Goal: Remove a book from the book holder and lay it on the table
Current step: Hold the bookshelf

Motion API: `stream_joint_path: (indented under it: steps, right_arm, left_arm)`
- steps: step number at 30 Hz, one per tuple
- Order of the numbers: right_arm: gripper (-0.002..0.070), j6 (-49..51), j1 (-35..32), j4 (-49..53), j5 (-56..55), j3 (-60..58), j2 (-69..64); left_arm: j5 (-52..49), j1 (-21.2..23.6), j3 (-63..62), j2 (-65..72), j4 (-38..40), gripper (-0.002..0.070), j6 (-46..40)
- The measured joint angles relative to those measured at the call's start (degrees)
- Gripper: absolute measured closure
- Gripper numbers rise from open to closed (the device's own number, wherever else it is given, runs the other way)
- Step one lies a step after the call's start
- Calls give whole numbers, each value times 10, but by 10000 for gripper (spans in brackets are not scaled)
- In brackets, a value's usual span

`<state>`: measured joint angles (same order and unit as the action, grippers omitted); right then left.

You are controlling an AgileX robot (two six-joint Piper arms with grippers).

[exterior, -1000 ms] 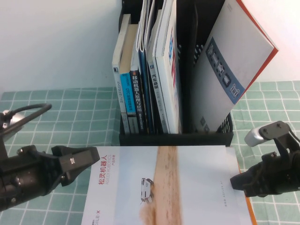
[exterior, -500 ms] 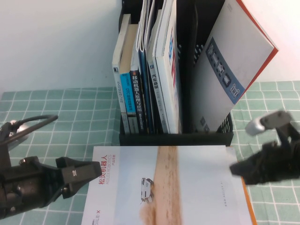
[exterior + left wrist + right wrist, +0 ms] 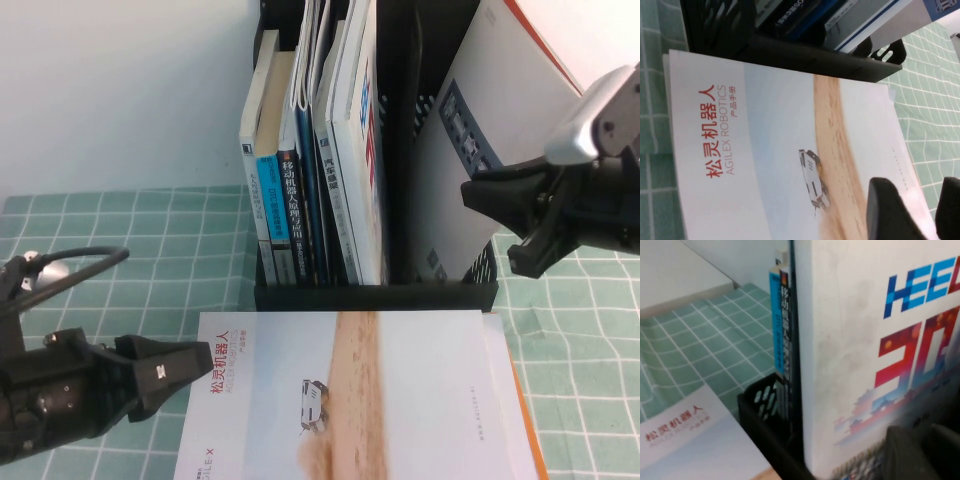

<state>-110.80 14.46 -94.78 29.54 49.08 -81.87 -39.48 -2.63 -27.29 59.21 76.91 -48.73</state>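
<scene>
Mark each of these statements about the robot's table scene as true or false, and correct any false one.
1. The book with the slate-blue band leans in the book holder's right-hand compartment. True.
2. The right gripper rests on the table. False: it is raised in front of the leaning book, jaws open.
3. A white booklet with red Chinese lettering lies flat in front of the holder. True.
4. The left gripper grips a book in the holder. False: it is low at the flat booklet's left edge, holding nothing.
5. The holder's left compartments are empty. False: several upright books fill them.
</scene>
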Motion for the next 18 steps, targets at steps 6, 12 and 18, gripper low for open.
stream_joint_path:
  steps: [6,12,18]
  right_arm:
    - [528,-67,3,-23,-38,1,-9]
    - [365,-41,3,-16,-6,2,-1]
    - [334,74,2,54,-57,1,41]
  left_arm:
    - [-13,0,-16,7,71,441,-22]
    - [-76,-19,-124,47,79,441,-16]
    - [-52,-112,-260,86,28,642,7]
